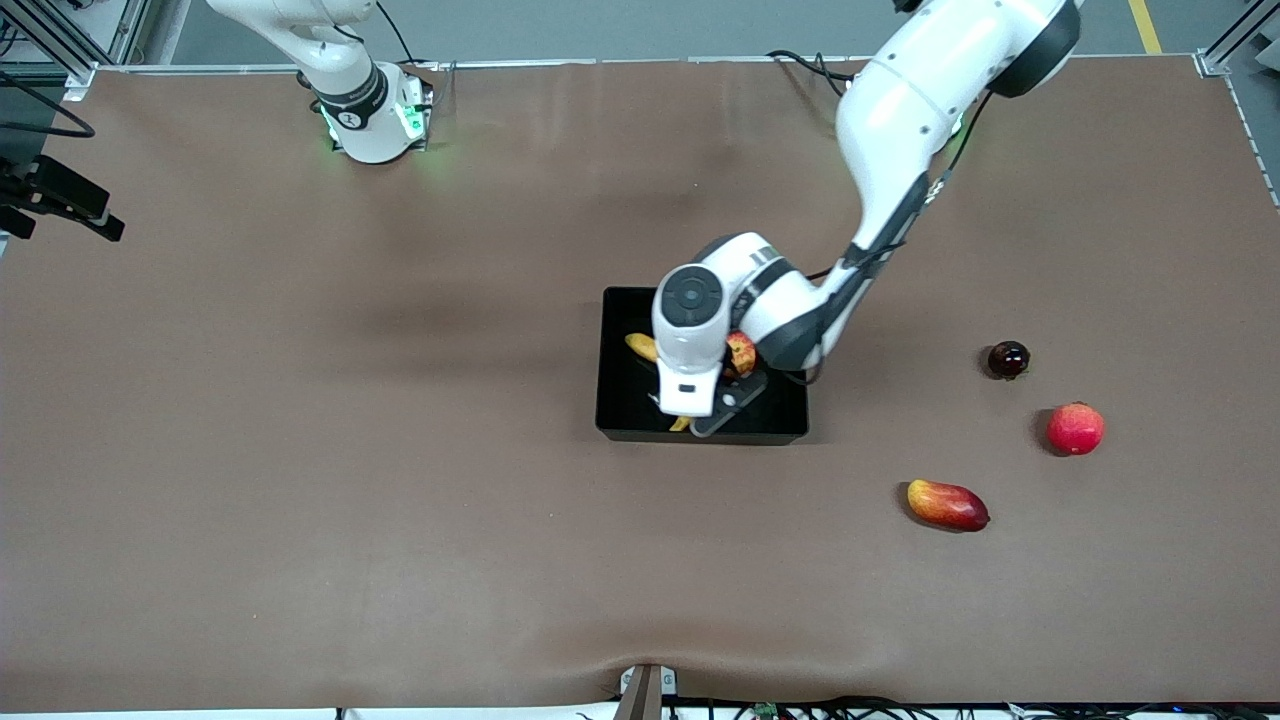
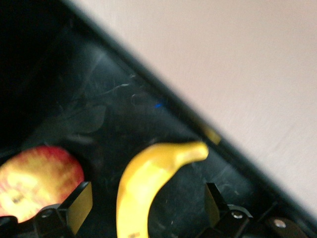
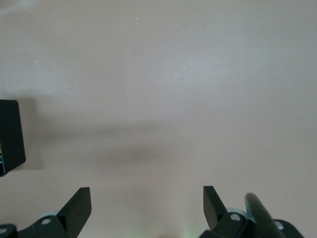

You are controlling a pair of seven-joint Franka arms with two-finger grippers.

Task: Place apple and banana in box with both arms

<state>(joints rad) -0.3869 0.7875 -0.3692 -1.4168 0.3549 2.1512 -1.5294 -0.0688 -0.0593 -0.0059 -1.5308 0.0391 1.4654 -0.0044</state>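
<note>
Landmark: box (image 1: 620,400), black bin mid-table; every place below given against it.

Mango-like fruit (image 1: 947,504): nearer the front camera than the box, toward the left arm's end of the table; no part of the job, so left lying.

Pinkish-red fruit (image 1: 1075,428): level with the box's near wall, well apart toward the same end; also a bystander.

Dark round fruit (image 1: 1008,359): level with the box's middle, same end, untouched.

Banana (image 2: 148,186): lying on the box floor between the spread fingers (image 2: 79,206) of the left gripper, curved tip close to the box wall; looks set down rather than gripped.

Apple (image 2: 37,181): inside the box, just beside the banana, outside one finger.

Left gripper (image 2: 147,210): low over the box interior, wide open, holding nothing, pads clear of the banana on both sides; probably opened to let the fruit rest.

Progress: both fruits in the box, so only the retreat seems left.

Right gripper (image 3: 147,210): over bare table (image 3: 163,89) off the box's right-arm end, box corner just in sight; wide open and empty, waiting.
</note>
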